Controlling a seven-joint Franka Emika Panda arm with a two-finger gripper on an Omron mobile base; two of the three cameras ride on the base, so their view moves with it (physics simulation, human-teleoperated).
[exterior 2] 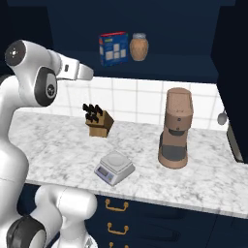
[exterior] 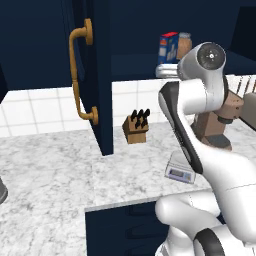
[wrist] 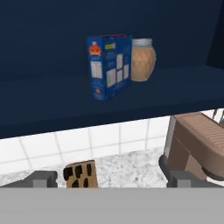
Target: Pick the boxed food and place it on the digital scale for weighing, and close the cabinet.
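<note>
The boxed food point(wrist: 109, 65) stands upright on the shelf of the open cabinet point(wrist: 183, 89), blue side with white panels toward me, a tan jar point(wrist: 142, 59) just to its right. My gripper point(wrist: 113, 179) hangs open below and in front of the shelf, fingertips point(wrist: 41, 178) far apart with nothing between them. From the right base view the boxed food point(exterior 2: 114, 48) is up and to the right of my hand point(exterior 2: 80, 71). The digital scale point(exterior 2: 115, 168) lies bare on the marble counter. The cabinet's left door point(exterior: 102, 100) stands swung open, its brass handle point(exterior: 79, 75) facing me.
A wooden knife block point(exterior 2: 98, 123) sits at the back of the counter point(exterior 2: 203, 184), behind the scale. A brown coffee machine stands to the scale's right. The cabinet's right door point(exterior 2: 235, 72) also hangs open over the counter's right end.
</note>
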